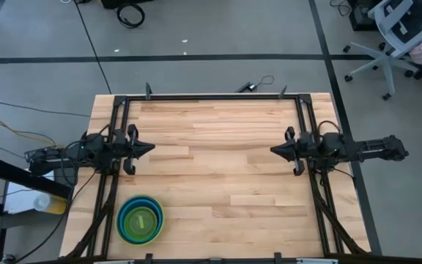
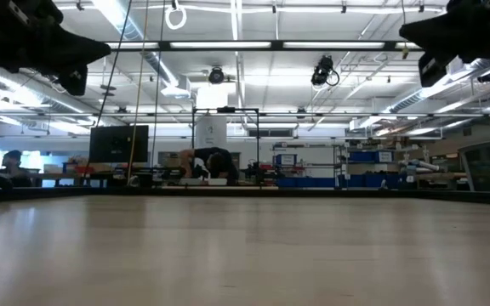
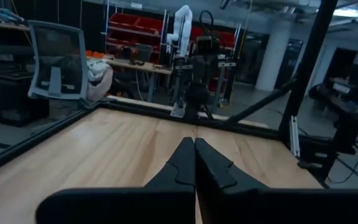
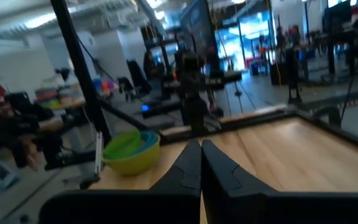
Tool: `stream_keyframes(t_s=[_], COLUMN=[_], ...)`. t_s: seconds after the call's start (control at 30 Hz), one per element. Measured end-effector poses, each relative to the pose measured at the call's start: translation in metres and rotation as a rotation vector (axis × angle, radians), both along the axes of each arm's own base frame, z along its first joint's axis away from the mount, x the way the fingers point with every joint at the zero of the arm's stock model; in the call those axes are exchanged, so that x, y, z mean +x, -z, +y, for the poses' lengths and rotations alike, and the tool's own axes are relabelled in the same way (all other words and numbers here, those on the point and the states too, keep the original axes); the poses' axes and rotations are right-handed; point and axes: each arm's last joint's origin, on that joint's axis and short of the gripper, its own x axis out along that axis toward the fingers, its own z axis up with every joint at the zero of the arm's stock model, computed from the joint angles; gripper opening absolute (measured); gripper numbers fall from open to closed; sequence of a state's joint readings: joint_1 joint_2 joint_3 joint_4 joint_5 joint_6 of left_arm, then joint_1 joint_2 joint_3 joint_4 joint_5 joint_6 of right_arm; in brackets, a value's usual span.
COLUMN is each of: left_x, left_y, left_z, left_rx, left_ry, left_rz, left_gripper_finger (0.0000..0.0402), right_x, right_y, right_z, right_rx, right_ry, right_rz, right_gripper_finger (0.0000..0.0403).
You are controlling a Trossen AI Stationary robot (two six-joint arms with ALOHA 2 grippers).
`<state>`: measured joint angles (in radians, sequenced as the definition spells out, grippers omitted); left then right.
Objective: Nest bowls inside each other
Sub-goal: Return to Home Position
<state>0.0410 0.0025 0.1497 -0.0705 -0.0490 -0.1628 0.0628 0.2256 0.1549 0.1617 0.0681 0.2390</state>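
Observation:
The bowls [image 1: 141, 219] stand nested in one stack near the table's front left corner: a lime-green outer bowl, blue ones inside it, a small green one in the middle. The right wrist view shows the stack [image 4: 132, 150] resting on its base on the wood. My left gripper [image 1: 151, 148] hovers shut at the table's left side, pointing level toward the right. My right gripper [image 1: 273, 150] hovers shut at the right side, pointing level toward the left. Both are far from the bowls and hold nothing.
A black frame [image 1: 211, 97] runs along the table's far edge and down both sides. The wide wooden middle of the table [image 1: 218, 176] lies bare between the two grippers. In the low view people sit at desks in the room beyond.

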Motion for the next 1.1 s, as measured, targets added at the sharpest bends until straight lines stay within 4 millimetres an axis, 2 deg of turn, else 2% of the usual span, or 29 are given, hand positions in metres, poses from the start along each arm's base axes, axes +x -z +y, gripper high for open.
stream_keyframes(t_s=[0.33,0.43,0.7,1.1], left_x=[0.0,0.001,0.009,0.011], left_y=[0.004,0.005,0.022,0.034], left_z=[0.002,0.002,0.002,-0.001], left_rx=[0.057,0.056,0.016,-0.016], left_ry=[-0.071,-0.07,-0.065,0.062], left_rz=[0.046,0.031,-0.064,-0.003], left_gripper_finger=[0.0,0.0,0.0,0.0], right_x=[-0.022,-0.021,-0.012,-0.011], right_y=[0.003,0.004,0.027,0.03], right_z=[-0.002,-0.001,0.0,0.0], right_rx=[0.005,0.007,0.06,0.058], right_ry=[0.005,-0.018,-0.043,-0.042], right_rz=[-0.034,-0.047,-0.134,-0.101], right_gripper_finger=[0.0004,0.0004,0.0004,0.0016])
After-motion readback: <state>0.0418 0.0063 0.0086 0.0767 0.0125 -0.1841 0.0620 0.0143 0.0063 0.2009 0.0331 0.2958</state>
